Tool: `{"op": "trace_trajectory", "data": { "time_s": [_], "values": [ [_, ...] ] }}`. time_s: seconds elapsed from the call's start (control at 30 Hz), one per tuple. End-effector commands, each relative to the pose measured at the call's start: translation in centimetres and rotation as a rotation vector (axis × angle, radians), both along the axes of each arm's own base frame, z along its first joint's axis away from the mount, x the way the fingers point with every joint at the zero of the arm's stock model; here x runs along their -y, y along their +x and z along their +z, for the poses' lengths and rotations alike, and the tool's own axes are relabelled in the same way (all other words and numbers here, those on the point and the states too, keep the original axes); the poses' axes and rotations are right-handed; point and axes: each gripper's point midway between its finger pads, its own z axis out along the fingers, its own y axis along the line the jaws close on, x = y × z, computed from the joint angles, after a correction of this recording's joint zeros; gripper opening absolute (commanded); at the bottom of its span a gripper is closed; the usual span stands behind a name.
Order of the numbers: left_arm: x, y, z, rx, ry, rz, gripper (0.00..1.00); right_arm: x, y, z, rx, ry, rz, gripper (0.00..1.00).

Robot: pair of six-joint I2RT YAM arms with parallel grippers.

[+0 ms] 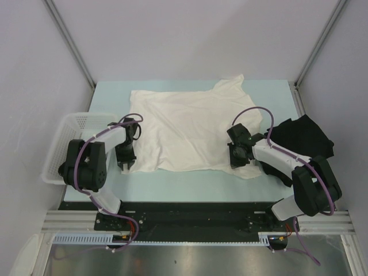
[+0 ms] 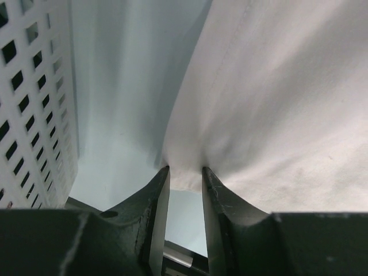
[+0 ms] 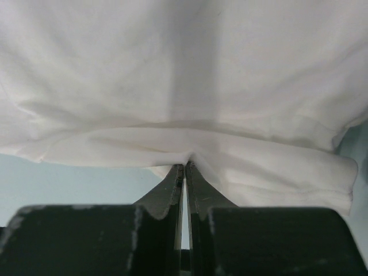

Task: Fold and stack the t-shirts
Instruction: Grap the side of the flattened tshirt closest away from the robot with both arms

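Right gripper [image 3: 184,167] has its jaws all but together, nipping a fold of the white shirt's [image 1: 190,126] near hem. Left gripper [image 2: 185,169] stands partly apart, with the shirt's left edge puckered at its tips. From here I can't tell whether it truly pinches the cloth or only touches it. That shirt lies spread across the middle of the table [image 1: 190,184], collar at the far right. Black shirts [image 1: 302,138] sit heaped at the right edge, beside the right arm. A basket [image 1: 75,129] sits at the left edge.
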Motion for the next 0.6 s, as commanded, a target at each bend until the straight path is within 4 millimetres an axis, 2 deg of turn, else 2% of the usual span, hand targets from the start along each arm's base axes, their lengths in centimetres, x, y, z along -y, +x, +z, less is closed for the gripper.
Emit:
{"op": "trace_trajectory", "data": {
  "time_s": [0.0,0.07,0.3,0.5,0.53,0.57],
  "values": [
    [1.1,-3.5,-1.2,-0.128,-0.071,0.070,0.31,-0.2,1.3,1.8,0.056,0.025,0.002,0.07],
    [1.1,-3.5,-1.2,-0.132,-0.072,0.069,0.27,-0.1,1.4,1.8,0.055,0.024,-0.002,0.07],
    [1.4,-3.4,-1.3,-0.133,-0.088,0.065,0.00,-0.2,1.7,1.8,0.058,0.041,-0.002,0.07],
    [2.3,-2.6,-0.9,-0.129,-0.098,0.030,0.00,-0.2,1.9,1.8,0.059,0.048,-0.006,0.07],
    [2.6,-2.3,-0.7,-0.125,-0.089,0.011,0.02,-0.2,1.9,1.8,0.059,0.050,-0.005,0.08],
    [2.5,-2.3,-0.5,-0.126,-0.072,0.000,0.12,-0.3,1.9,1.8,0.061,0.052,-0.006,0.08]
  ]
}}
